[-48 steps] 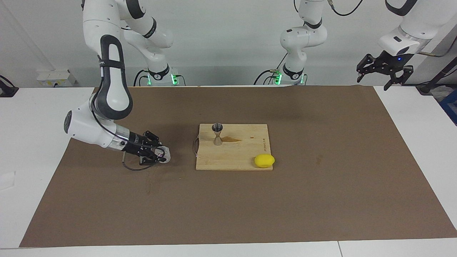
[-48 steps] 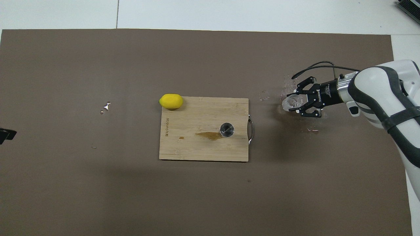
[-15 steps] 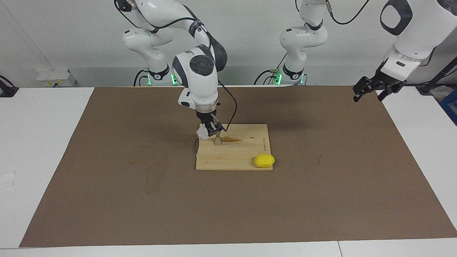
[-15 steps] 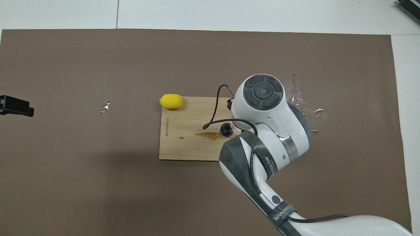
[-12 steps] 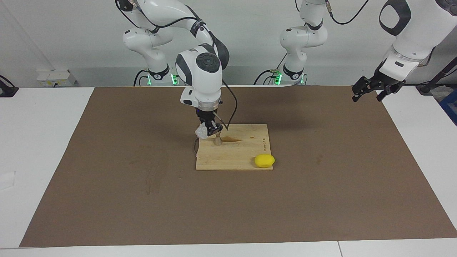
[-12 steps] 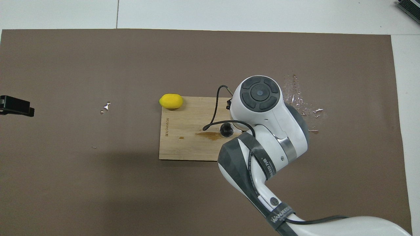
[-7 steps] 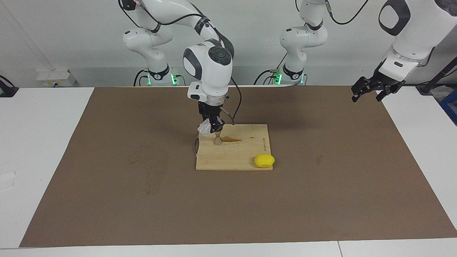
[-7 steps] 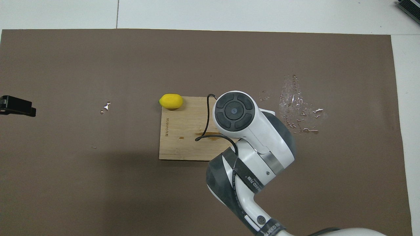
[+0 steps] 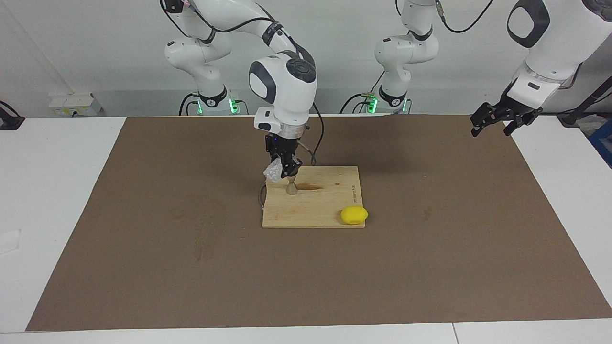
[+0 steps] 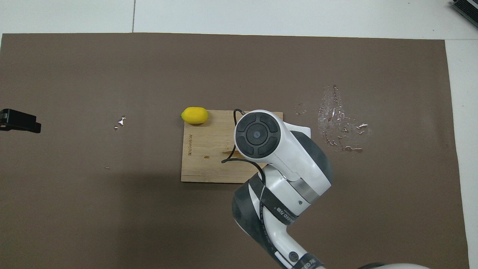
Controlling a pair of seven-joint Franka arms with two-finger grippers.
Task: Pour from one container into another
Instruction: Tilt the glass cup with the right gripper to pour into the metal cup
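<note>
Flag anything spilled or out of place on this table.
A brown liquid streak stains the cutting board beside the jigger. Shiny droplets also dot the brown mat toward the right arm's end, apart from the board.

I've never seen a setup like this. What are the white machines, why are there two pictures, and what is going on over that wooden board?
They are two robot arms. One picture looks at them across the table; the other looks down from above their end. On the brown mat lies a wooden board with a yellow lemon and a metal jigger. The right gripper holds a tilted clear cup over the jigger, shut on it. From above, the arm hides both. The left gripper waits, open, over the mat's edge at its own end.
</note>
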